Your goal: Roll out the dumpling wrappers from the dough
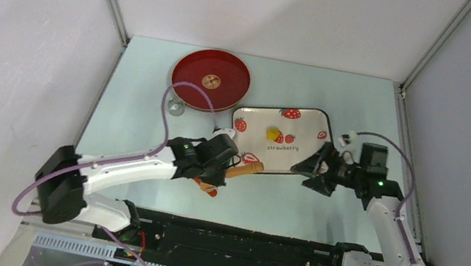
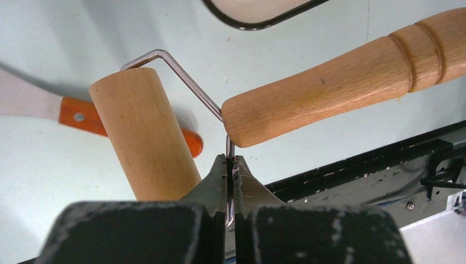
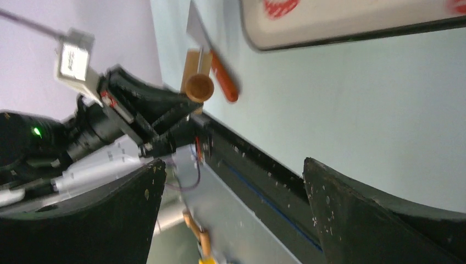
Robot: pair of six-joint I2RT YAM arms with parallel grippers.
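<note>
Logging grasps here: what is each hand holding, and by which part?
Left hand pinches the roller by its bent metal wire, between handle and drum. Right hand is open, holding nothing.

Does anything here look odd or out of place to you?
One thing: the left gripper pinches the roller by its thin wire, not its wooden handle, an awkward hold. Nothing looks spilled or broken.

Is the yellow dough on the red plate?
No, the dough lies on the strawberry tray, not the red plate.
</note>
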